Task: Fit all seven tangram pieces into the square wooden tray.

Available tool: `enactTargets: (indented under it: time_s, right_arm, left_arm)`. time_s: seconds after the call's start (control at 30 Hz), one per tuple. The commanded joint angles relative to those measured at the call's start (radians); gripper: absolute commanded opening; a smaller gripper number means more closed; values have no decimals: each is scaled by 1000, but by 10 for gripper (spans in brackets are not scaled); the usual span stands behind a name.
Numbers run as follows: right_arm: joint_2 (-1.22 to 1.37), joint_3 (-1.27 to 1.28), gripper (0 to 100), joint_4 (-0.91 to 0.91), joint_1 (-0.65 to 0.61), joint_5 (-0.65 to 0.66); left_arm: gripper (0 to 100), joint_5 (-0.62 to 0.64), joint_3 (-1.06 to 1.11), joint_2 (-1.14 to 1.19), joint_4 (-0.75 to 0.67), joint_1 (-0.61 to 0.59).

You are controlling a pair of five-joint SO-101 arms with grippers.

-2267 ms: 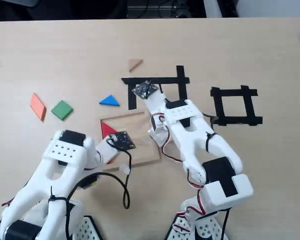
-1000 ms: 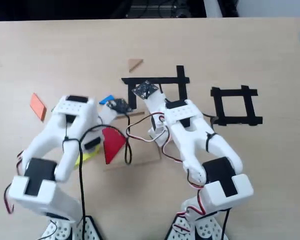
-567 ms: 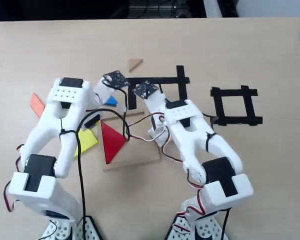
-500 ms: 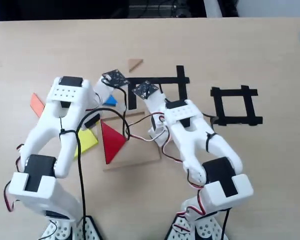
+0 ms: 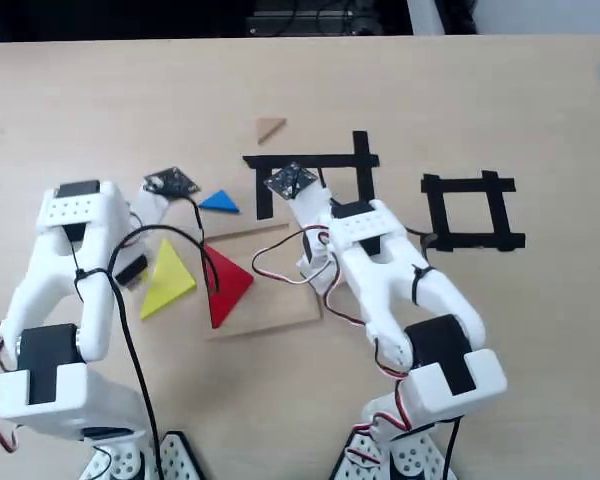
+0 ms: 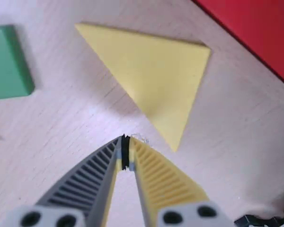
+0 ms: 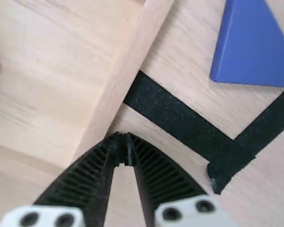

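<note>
The square wooden tray [image 5: 280, 290] lies mid-table with a red triangle [image 5: 225, 283] at its left side. A yellow triangle [image 5: 167, 280] rests on the table just left of it. My left gripper [image 6: 124, 152] is shut and empty, its tip close to one sharp corner of the yellow triangle [image 6: 156, 80]; from above the left gripper [image 5: 132, 272] sits at that triangle's left. A green square [image 6: 7, 64] lies beyond. My right gripper [image 7: 123, 151] is shut and empty beside the tray rim [image 7: 128, 71]. A blue triangle [image 5: 220, 202] and a tan triangle [image 5: 270, 127] lie farther back.
Black tape [image 5: 310, 162] marks a square behind the tray, and a second tape square [image 5: 470, 210] lies to the right. The right arm [image 5: 370, 250] stands over the tray's right edge. A black cable [image 5: 195, 235] loops above the yellow and red triangles.
The left arm swung leftward from beside the blue triangle to the left of the yellow triangle, which now shows whole. The right arm and the pieces kept still.
</note>
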Motion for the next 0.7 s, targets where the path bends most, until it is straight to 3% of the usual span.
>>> enactTargets:
  time_s: [0.0, 0.43, 0.67]
  right_arm:
    - [-13, -4, 11, 43, -25, 11]
    - [-8, -4, 11, 44, -66, 11]
    - [-7, -4, 11, 58, -71, 51]
  left_arm:
    - [30, -12, 53, -41, -66, 18]
    - [30, 78, 120, -49, -109, 191]
    - [30, 71, 93, -41, -109, 54]
